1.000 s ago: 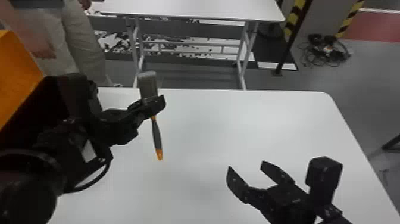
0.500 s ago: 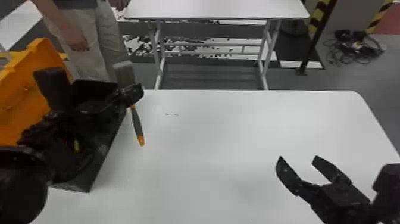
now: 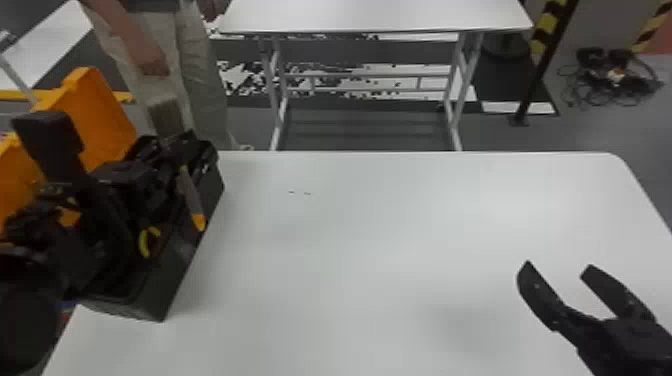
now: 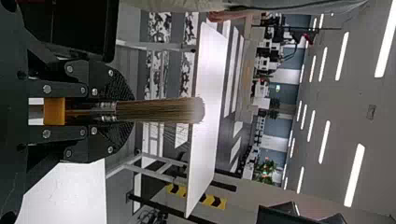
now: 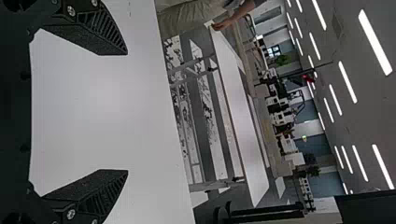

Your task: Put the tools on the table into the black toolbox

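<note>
Left claw (image 3: 172,141) grips the brush (image 4: 156,110) near the toolbox (image 3: 145,300).

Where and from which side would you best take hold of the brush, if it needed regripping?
Probably by the slim handle, from the robot's side, closing across it: the brush is bristles up, handle exposed below the left tool.

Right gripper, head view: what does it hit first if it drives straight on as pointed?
Way looks free: the right gripper points over the white table toward its far edge. Tilt and height are unclear, though; if angled down, it could touch the white table first.
</note>
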